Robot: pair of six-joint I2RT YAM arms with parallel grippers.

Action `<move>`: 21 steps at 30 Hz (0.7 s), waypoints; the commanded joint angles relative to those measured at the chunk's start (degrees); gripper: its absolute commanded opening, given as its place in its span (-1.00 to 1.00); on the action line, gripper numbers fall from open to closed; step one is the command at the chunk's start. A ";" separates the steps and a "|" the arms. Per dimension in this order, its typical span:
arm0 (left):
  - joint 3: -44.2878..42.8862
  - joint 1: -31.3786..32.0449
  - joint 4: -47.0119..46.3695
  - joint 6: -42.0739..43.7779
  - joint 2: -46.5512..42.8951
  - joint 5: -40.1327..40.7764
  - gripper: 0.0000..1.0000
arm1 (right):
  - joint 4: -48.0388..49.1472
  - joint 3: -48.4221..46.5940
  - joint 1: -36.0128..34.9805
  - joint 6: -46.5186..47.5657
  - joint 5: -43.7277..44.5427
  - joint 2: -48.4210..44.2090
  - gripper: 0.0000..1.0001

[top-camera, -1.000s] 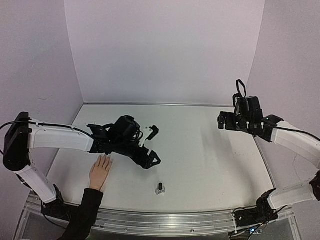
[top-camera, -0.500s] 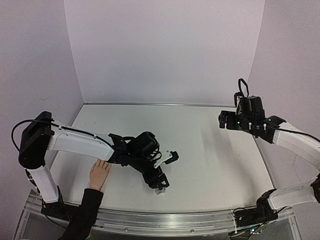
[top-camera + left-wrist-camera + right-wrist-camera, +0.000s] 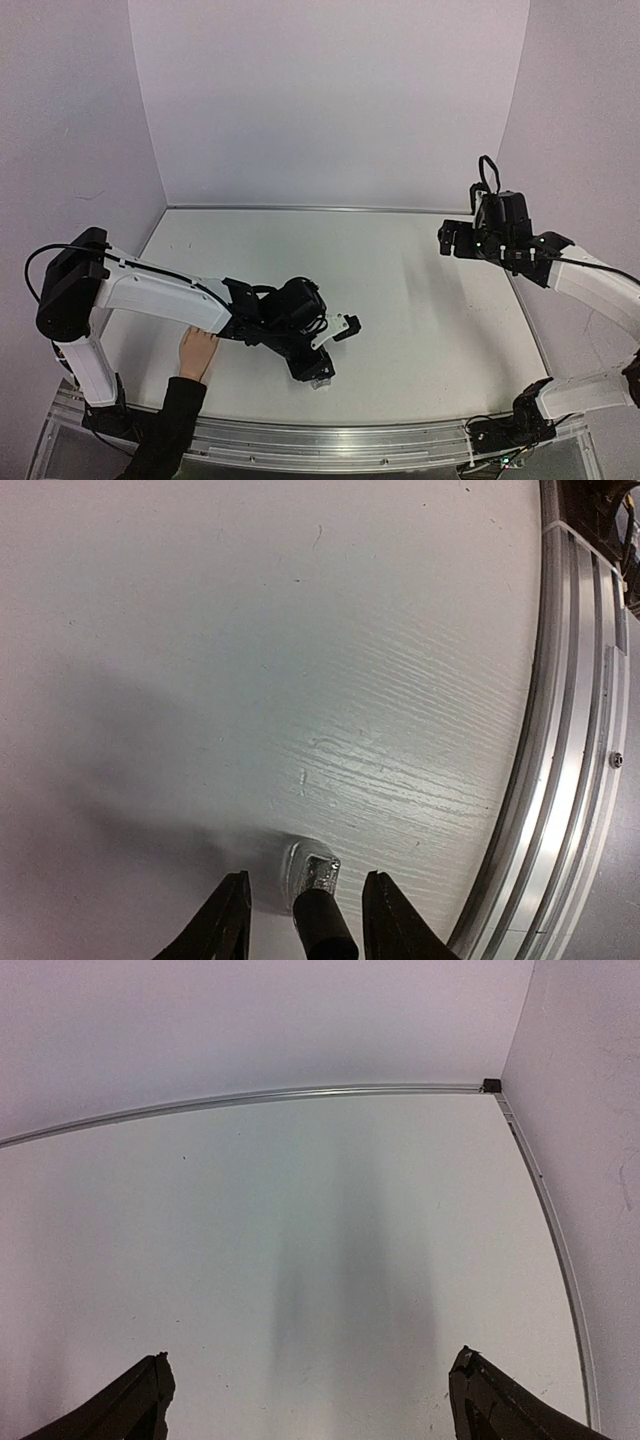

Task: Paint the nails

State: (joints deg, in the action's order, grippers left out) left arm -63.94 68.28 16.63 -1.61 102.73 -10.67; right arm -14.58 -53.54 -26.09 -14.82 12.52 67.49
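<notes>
Nails are too small to make out on the pale peach hand (image 3: 197,352), which lies at the table's (image 3: 420,340) near left edge in a black sleeve (image 3: 165,430), its fingertips hidden under the left arm. The left gripper (image 3: 306,880) stands parted around a small clear glass bottle (image 3: 305,865) with a smooth black cap. The right gripper (image 3: 311,1358) is spread wide above the matte white tabletop.
</notes>
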 commanded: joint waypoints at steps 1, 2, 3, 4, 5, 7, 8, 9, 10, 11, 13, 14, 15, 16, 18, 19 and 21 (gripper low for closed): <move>0.06 0.34 0.98 -0.59 -0.13 1.41 -0.17 | 1.10 -0.08 -0.28 0.56 -0.07 -1.37 0.96; 0.25 0.36 1.12 -0.63 -0.34 1.65 -0.16 | 1.12 -0.01 -0.28 0.54 -0.11 -1.31 0.96; 0.50 0.34 1.18 -0.72 -0.59 1.94 -0.19 | 1.13 0.04 -0.29 0.52 -0.12 -1.26 0.97; 0.64 0.35 1.28 -0.72 -0.79 2.15 -0.23 | 1.13 0.04 -0.29 0.47 -0.16 -1.15 0.97; 0.70 0.35 1.42 -0.69 -0.93 2.31 -0.28 | 1.13 0.02 -0.29 0.41 -0.22 -1.02 0.97; 0.52 0.36 1.87 -0.71 -0.88 2.18 -0.33 | 1.13 -0.07 -0.31 0.42 -0.40 -0.88 0.96; 0.39 0.38 2.24 -0.72 -0.76 2.10 -0.33 | 1.13 -0.07 -0.31 0.43 -0.46 -0.91 0.96; 0.33 0.40 2.52 -0.75 -0.61 2.08 -0.33 | 1.13 -0.07 -0.31 0.40 -0.46 -0.98 0.96; 0.29 0.45 2.69 -0.75 -0.59 2.17 -0.35 | 1.13 -0.07 -0.29 0.43 -0.39 -1.04 0.97; 0.32 0.49 2.76 -0.70 -0.60 2.37 -0.39 | 1.13 -0.07 -0.31 0.51 -0.30 -1.05 0.96; 0.22 0.51 2.67 -0.69 -0.77 2.70 -0.53 | 1.13 -0.13 -0.31 0.49 -0.28 -1.05 0.96; 0.18 0.59 2.65 -0.73 -0.86 2.79 -0.58 | 1.13 -0.14 -0.29 0.47 -0.34 -1.03 0.96; 0.08 0.60 2.63 -0.77 -0.92 2.80 -0.60 | 1.13 -0.10 -0.28 0.44 -0.43 -0.99 0.96; 0.04 0.60 2.62 -0.85 -0.95 2.84 -0.62 | 1.13 -0.08 -0.28 0.45 -0.48 -0.96 0.97; -0.07 0.70 2.58 -1.00 -1.21 2.97 -0.77 | 1.13 0.05 -0.30 0.44 -0.81 -0.89 0.96; 0.00 0.71 2.41 -1.20 -1.61 3.16 -0.86 | 1.18 0.09 -0.29 0.66 -1.29 -0.76 0.96; 0.38 0.68 1.80 -1.61 -2.73 3.76 -0.99 | 1.36 0.34 -0.28 1.54 -2.81 -0.45 0.96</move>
State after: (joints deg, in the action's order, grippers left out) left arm -63.61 68.72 18.50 -2.44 102.72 -8.72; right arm -14.57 -53.54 -26.09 -14.74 11.99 67.22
